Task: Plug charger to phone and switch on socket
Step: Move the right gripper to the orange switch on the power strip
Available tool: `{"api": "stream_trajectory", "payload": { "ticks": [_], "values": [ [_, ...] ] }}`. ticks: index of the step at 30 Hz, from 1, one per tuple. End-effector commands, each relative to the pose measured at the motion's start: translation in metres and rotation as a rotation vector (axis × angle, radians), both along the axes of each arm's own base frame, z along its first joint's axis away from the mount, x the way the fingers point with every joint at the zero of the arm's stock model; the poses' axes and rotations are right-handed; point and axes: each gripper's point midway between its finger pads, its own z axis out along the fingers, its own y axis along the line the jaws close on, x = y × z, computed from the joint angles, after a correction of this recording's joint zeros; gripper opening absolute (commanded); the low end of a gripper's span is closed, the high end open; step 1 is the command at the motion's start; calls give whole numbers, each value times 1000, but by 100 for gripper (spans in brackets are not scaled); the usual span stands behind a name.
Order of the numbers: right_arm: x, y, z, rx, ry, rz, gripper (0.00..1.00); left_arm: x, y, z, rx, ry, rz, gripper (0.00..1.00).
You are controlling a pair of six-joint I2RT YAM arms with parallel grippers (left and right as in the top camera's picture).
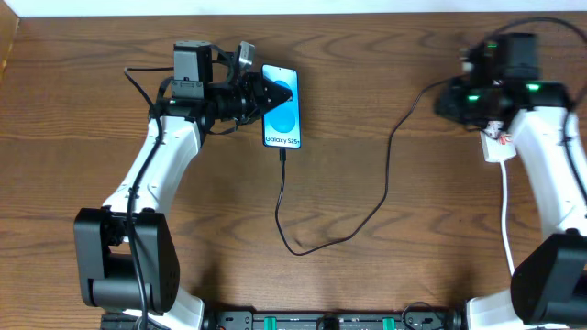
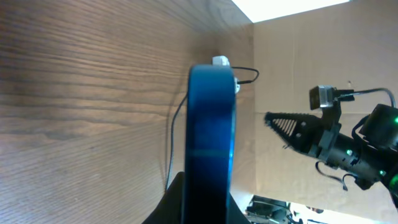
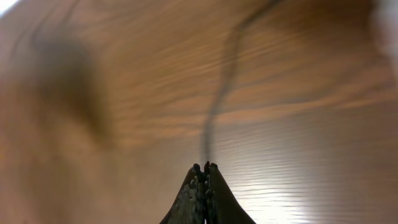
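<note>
The phone (image 1: 281,108), with its blue screen up, lies at the back left of the table. My left gripper (image 1: 264,95) is shut on its left edge. In the left wrist view the phone (image 2: 211,137) stands edge-on between the fingers. The black charger cable (image 1: 339,234) meets the phone's bottom end and loops right towards the socket. The white socket strip (image 1: 500,147) lies at the right, mostly under my right arm. My right gripper (image 1: 440,101) is shut and empty above the table, with the blurred cable (image 3: 217,106) just ahead of its tips (image 3: 205,168).
The socket's white cord (image 1: 505,220) runs toward the front edge on the right. The right arm (image 2: 336,146) shows in the left wrist view beyond the phone. The wooden table's back edge is close behind both grippers.
</note>
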Motion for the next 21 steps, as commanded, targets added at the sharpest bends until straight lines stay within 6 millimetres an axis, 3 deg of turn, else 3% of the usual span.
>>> {"api": "stream_trajectory", "payload": {
  "ticks": [1,5,8,17,21],
  "values": [
    [2,-64,3,-48,-25,-135,1,6,4,7,24,-40,20,7],
    [4,-123,-24,-56,13,-267,1,6,4,6,29,-37,23,7],
    [21,-151,-45,-38,-22,-288,1,4,4,4,31,-23,24,7],
    [28,-186,-98,-34,18,-334,1,6,7,1,50,-21,42,7],
    [36,-185,-110,-29,1,-300,1,6,7,1,50,-21,42,7]
  ]
}}
